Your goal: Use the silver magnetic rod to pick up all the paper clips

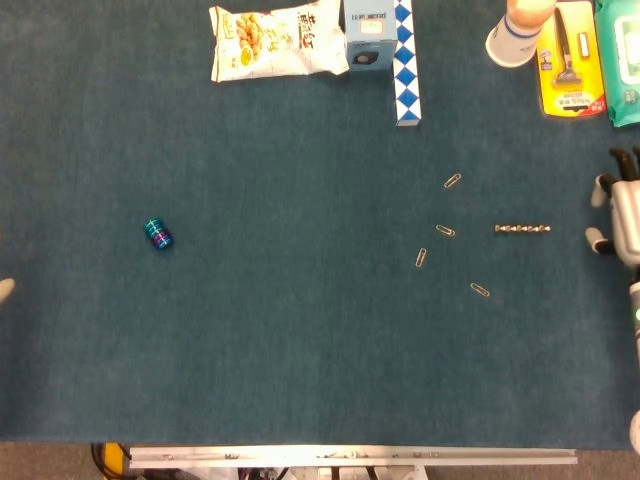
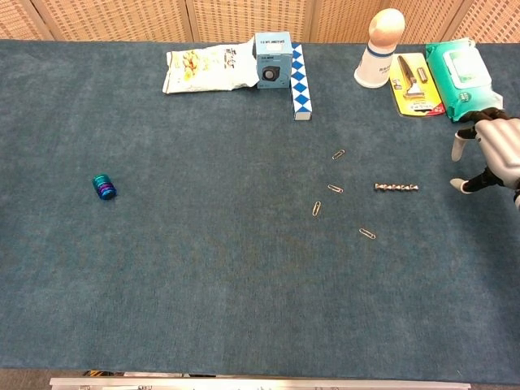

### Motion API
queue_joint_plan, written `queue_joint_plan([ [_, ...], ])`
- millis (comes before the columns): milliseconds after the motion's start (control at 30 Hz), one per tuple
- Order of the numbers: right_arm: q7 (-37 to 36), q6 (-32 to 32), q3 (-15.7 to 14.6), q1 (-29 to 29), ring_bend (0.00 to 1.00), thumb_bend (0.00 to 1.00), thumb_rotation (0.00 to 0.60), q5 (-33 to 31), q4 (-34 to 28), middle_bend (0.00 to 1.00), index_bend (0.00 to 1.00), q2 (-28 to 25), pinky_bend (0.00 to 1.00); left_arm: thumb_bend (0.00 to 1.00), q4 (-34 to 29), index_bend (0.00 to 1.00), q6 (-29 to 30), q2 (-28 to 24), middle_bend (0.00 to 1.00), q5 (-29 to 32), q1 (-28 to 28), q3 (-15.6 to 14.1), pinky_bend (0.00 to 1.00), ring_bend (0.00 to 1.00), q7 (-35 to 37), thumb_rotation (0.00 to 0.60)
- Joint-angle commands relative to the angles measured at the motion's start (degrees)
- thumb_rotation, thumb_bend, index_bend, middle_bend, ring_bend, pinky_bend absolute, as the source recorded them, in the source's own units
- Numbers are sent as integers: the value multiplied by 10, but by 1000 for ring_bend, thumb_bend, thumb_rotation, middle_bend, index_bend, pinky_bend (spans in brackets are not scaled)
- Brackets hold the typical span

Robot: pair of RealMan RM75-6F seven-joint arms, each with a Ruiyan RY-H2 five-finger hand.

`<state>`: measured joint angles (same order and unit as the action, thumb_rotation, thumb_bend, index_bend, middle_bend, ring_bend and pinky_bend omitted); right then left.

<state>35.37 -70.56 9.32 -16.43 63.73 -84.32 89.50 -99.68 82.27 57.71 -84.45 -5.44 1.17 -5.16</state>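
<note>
The silver magnetic rod (image 1: 522,229) (image 2: 396,188) lies flat on the dark blue cloth, right of centre. Several paper clips lie loose just left of it: one at the far side (image 1: 453,181) (image 2: 339,154), one close to the rod's left end (image 1: 445,231) (image 2: 335,188), others nearer me (image 1: 421,258) (image 1: 481,290). My right hand (image 1: 620,215) (image 2: 487,154) is at the right edge, a short way right of the rod, fingers apart and holding nothing. Only a pale tip of my left hand (image 1: 5,290) shows at the left edge.
A teal and purple cylinder (image 1: 158,234) lies at the left. Along the far edge stand a snack bag (image 1: 275,40), a blue box (image 1: 368,35), a blue-white checkered bar (image 1: 405,65), a white bottle (image 1: 520,30), a yellow razor pack (image 1: 568,60) and green wipes (image 1: 620,60).
</note>
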Motion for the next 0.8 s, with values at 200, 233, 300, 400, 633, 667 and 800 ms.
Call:
queue_joint_plan([
  [200, -10, 26, -8, -18, 91, 186, 600, -4, 4, 174, 533, -1, 216, 89, 3, 438, -5, 4, 426, 6, -2, 1, 414, 338, -4, 600],
  [233, -9, 28, -9, -20, 92, 186, 600, -5, 4, 174, 533, -1, 216, 89, 4, 438, -5, 4, 426, 6, -2, 1, 414, 338, -4, 600],
  [300, -5, 32, -11, -25, 91, 186, 600, -5, 6, 174, 533, 1, 216, 89, 4, 438, -6, 5, 426, 8, -3, 2, 414, 338, -5, 600],
  [400, -1, 36, -14, -30, 91, 186, 600, -6, 9, 174, 533, 5, 216, 89, 5, 438, -6, 5, 426, 10, -3, 2, 414, 338, -5, 600],
  [633, 3, 49, -20, -42, 91, 187, 600, -16, 26, 174, 533, 22, 213, 90, 5, 438, -9, 4, 426, 13, -3, 3, 414, 338, 2, 600],
  [667, 0, 50, -20, -43, 91, 187, 600, -17, 27, 174, 533, 24, 210, 89, 4, 438, -8, 3, 426, 14, -3, 4, 414, 338, 5, 600],
  [800, -5, 55, -23, -48, 91, 188, 600, -16, 36, 174, 535, 30, 207, 89, 4, 438, -4, -1, 428, 16, -1, 6, 414, 338, 11, 600],
])
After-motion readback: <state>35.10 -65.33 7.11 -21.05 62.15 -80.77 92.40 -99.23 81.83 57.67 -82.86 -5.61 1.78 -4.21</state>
